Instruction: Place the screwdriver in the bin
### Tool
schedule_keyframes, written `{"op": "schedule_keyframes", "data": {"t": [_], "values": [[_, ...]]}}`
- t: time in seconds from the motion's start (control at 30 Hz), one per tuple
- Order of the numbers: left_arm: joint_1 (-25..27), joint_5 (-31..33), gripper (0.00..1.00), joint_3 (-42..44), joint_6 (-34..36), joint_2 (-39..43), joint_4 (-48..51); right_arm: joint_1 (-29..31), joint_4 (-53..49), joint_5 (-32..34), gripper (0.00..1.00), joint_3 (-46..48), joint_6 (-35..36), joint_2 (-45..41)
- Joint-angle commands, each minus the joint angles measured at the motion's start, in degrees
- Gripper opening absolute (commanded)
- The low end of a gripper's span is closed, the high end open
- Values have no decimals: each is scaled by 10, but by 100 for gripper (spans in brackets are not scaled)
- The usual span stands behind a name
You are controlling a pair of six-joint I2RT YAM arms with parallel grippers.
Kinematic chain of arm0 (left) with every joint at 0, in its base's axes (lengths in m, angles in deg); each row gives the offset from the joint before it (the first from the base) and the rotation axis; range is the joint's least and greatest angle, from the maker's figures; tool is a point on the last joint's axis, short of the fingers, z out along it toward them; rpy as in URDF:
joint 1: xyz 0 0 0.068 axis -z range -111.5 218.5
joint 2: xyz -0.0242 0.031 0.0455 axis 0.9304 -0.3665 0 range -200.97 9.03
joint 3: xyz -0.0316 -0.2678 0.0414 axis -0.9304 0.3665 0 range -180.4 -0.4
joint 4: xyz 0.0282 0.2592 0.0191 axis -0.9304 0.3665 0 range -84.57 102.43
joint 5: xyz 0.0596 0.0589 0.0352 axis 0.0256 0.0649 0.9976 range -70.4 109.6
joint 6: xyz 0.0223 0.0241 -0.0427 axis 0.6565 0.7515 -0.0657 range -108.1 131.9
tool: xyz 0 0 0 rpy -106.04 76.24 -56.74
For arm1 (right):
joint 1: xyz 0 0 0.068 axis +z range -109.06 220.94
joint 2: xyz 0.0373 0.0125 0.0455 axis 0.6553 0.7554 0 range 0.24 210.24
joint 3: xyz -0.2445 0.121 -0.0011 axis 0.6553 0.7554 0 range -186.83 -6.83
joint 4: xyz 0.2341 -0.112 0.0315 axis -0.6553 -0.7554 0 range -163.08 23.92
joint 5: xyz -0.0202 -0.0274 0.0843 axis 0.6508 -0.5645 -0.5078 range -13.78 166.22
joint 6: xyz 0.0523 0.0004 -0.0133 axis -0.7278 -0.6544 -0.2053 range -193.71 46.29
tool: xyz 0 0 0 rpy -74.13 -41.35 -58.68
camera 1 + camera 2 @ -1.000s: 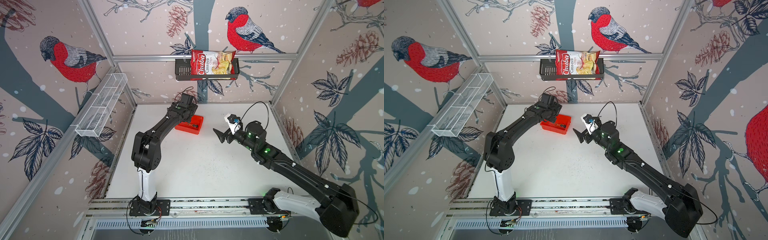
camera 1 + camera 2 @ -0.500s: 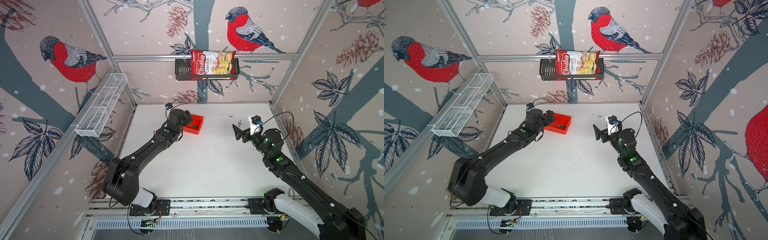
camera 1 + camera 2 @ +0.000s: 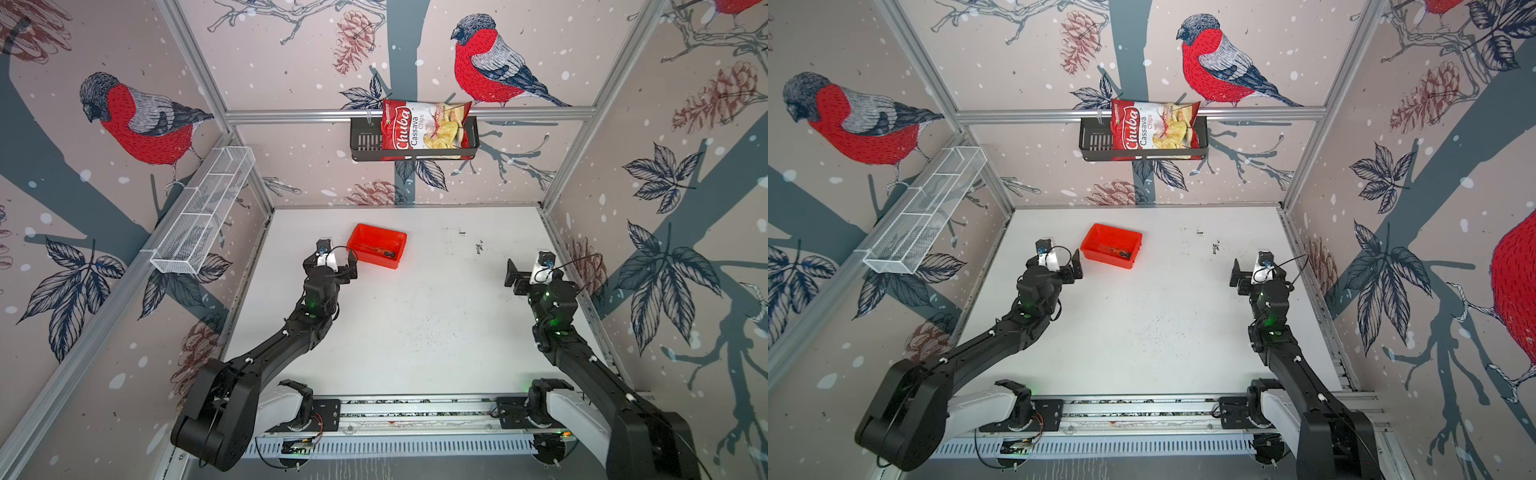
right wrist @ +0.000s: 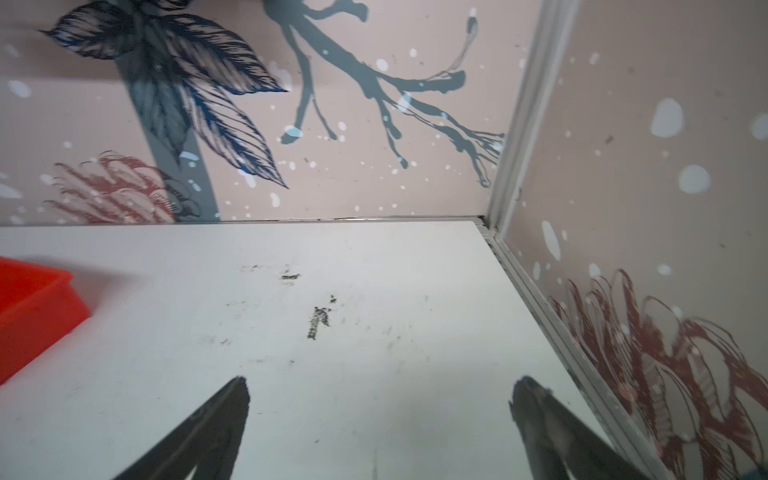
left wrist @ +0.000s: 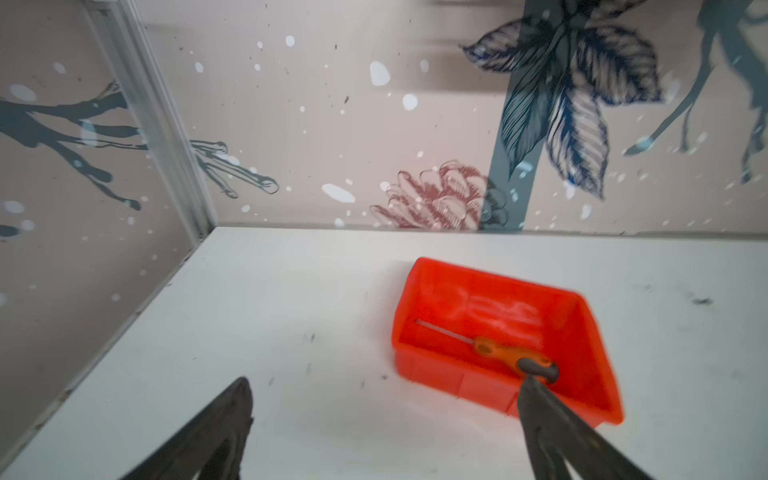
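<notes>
While both wrist views crop each tool to two dark tips at the lower edge of the frame, the spread is clear. The left tool (image 5: pixel 384 386) is released and wide, with nothing between the fingers. The right tool (image 4: pixel 381 386) is likewise released and empty. The screwdriver (image 5: pixel 498 351) lies flat inside the bin (image 5: pixel 453 378) along the near wall, shaft pointing frame-left, black handle end frame-right. In the left wrist view one fingertip (image 5: pixel 544 419) overlaps the bin's front wall right under the handle end, and I cannot tell if it touches. In both top views that tool sits just beside the bin's lower-left corner, and contact can't be resolved there either. The bin's right side is smeared by blur in the left wrist view. In the right wrist view only one corner shows, cut by the left edge, with the screwdriver out of sight. In both top views the shaft is barely a line. The counter (image 3: pixel 415 324) is matte white, with dark scuffs (image 3: pixel 478 247) toward its upper right; the bin sits upper centre, left of middle. The walls carry bullfinch, pinecone and leaf print on aluminium framing. A white wire rack (image 3: pixel 203 212) hangs on the left wall. A black basket (image 3: pixel 365 139) on the rear wall holds a chips bag (image 3: pixel 424 129), its bottom edge hidden by the basket front.
</notes>
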Motion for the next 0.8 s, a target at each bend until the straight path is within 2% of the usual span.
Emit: {"op": "schedule_keyframes", "data": {"t": [0.0, 0.17, 0.33, 0.4, 0.43, 0.67, 0.77], "values": [[-13, 60, 98, 38, 90, 2, -118, -21, 90, 24, 99, 16, -27, 13], [-54, 50, 98, 87, 87, -13, -166, -44, 161, 27, 99, 38, -74, 74], [-102, -14, 98, 128, 77, -63, -283, -43, 248, 11, 99, 57, -91, 157], [-120, -33, 98, 125, 55, -89, -299, -41, 281, 6, 99, 58, -85, 195], [-121, -33, 98, 120, 50, -98, -290, -42, 282, -3, 99, 55, -89, 202], [-127, -54, 98, 145, 53, -188, -407, -22, 354, -30, 100, 38, -64, 312], [-137, -55, 100, 139, 44, -230, -439, -19, 328, -27, 100, 25, -59, 311]]}}
